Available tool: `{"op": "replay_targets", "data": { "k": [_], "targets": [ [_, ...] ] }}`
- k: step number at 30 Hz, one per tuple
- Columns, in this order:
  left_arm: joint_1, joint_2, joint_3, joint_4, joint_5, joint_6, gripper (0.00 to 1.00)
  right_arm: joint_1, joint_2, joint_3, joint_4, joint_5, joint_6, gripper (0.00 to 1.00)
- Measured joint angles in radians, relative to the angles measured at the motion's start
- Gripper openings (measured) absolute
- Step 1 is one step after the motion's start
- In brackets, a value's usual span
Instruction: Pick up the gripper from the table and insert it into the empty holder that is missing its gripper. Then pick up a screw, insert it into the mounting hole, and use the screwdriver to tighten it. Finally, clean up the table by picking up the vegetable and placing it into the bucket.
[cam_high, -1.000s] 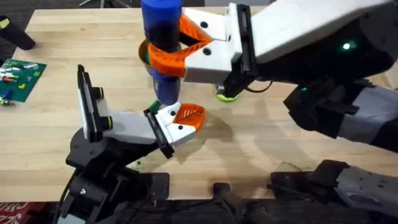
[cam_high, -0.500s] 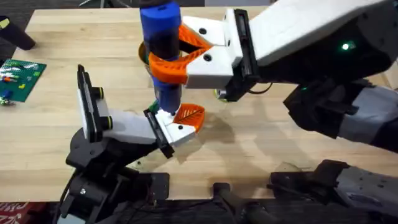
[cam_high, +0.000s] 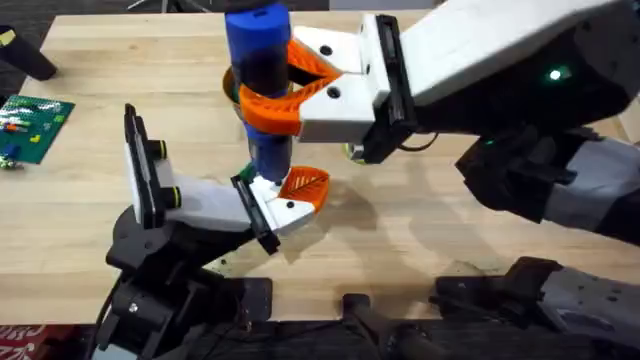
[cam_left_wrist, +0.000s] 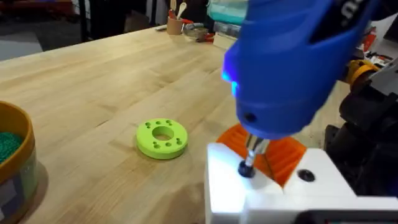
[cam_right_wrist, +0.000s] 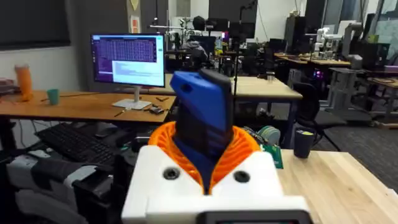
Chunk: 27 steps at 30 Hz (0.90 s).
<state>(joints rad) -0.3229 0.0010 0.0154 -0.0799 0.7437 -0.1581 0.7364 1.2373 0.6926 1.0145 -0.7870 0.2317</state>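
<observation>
The right claw (cam_high: 272, 90) is clamped on the blue screwdriver (cam_high: 259, 60), tip down on the white holder (cam_left_wrist: 261, 186) w/ the orange gripper (cam_high: 304, 186) in it, on the left claw.

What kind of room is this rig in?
Likely a robotics lab or workshop: a lit desktop monitor with a black keyboard, rows of cluttered workbenches, and a green circuit board on the pale wooden table.

Pale plank table (cam_high: 420, 250), green disc (cam_left_wrist: 161, 138), green circuit board (cam_high: 33, 125)
</observation>
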Motion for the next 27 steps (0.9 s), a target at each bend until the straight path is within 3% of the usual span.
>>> {"op": "replay_targets", "data": {
  "k": [27],
  "targets": [
    [0.0, 0.0, 0.0, 0.0, 0.0, 0.0, 0.015, 0.0, 0.0, 0.0, -0.036, 0.0, 0.0, 0.034]
  ]
}}
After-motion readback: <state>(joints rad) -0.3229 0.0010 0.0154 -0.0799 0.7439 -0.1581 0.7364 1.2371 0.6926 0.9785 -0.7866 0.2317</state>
